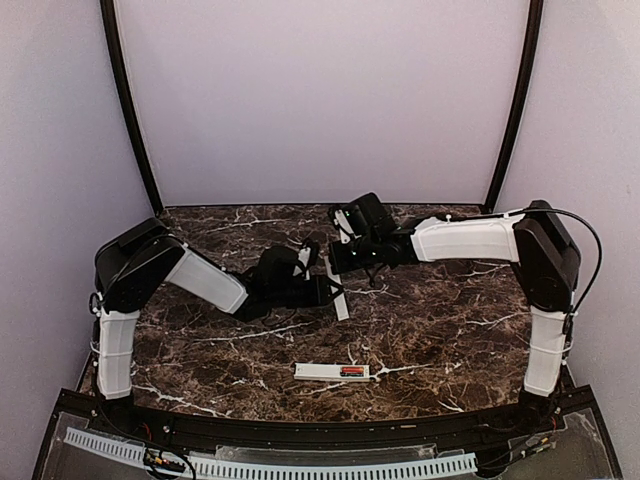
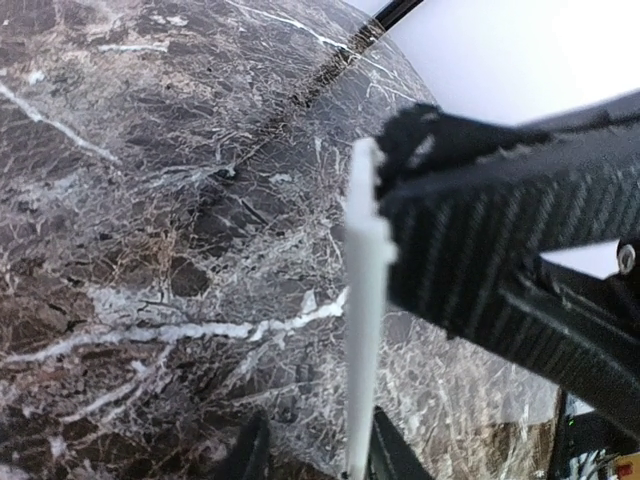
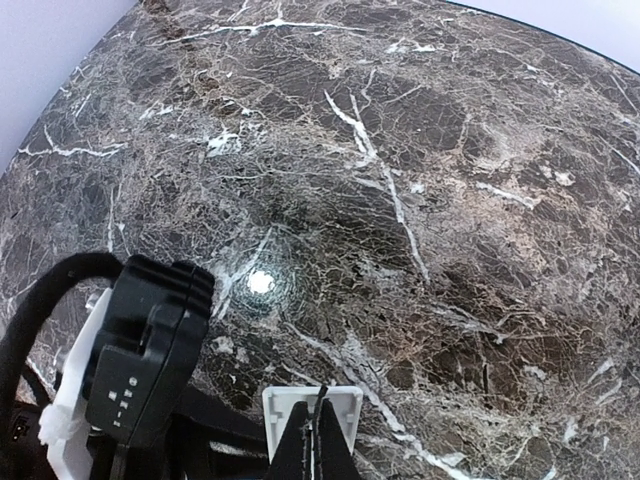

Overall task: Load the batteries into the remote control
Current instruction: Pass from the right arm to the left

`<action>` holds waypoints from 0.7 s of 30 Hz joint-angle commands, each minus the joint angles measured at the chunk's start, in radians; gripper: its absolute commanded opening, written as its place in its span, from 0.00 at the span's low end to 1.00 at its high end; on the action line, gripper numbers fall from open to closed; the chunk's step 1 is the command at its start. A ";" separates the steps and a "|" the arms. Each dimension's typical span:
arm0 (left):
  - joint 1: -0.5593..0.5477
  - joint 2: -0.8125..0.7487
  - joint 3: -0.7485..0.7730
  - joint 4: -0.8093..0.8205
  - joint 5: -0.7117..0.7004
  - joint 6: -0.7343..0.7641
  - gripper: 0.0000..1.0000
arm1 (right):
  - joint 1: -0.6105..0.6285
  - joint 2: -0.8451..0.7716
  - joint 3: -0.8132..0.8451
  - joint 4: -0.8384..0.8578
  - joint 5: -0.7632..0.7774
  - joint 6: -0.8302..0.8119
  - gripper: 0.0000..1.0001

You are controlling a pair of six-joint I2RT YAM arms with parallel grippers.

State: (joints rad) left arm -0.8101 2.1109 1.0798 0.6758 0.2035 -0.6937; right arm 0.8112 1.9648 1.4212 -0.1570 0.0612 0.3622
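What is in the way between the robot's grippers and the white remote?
Nothing visible. Only bare table lies between the remote and the left gripper and right gripper. The right gripper is shut and the left one is closing on the thin white cover plate, though.

The remote control [image 1: 322, 371] lies near the front edge of the surface [image 1: 450, 330], a battery [image 1: 352, 371] in it. Behind it, the left claw [image 1: 325, 290] and right claw [image 1: 338, 262] meet at a cover plate [image 1: 341, 302].

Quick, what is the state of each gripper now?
Left gripper: closing on the white cover plate.
Right gripper: closed, at the plate's far end; whether it grips cannot be told.
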 commanded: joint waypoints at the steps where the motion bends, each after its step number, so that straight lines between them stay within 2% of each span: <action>1: -0.004 0.010 0.025 0.038 0.014 -0.007 0.18 | 0.008 -0.033 -0.017 0.032 -0.017 0.011 0.00; 3: -0.004 0.009 0.023 0.044 0.019 -0.011 0.02 | 0.006 -0.038 -0.019 0.026 -0.017 0.010 0.00; 8: -0.004 -0.031 0.003 0.065 0.045 0.002 0.00 | 0.000 -0.108 -0.026 0.004 -0.055 -0.032 0.01; 12: -0.007 -0.141 -0.026 0.060 0.058 0.108 0.00 | -0.005 -0.298 -0.100 0.031 -0.147 -0.182 0.27; 16: -0.026 -0.293 -0.054 0.042 0.116 0.275 0.00 | -0.021 -0.531 -0.232 0.102 -0.345 -0.309 0.53; 18: -0.042 -0.372 -0.062 0.033 0.190 0.360 0.00 | -0.032 -0.626 -0.289 0.139 -0.477 -0.330 0.60; 21: -0.073 -0.493 -0.075 0.023 0.338 0.473 0.00 | -0.040 -0.735 -0.337 0.175 -0.576 -0.325 0.62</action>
State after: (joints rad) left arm -0.8421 1.7866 1.0264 0.6937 0.3466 -0.4202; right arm 0.7849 1.3140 1.1557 -0.0635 -0.2958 0.0978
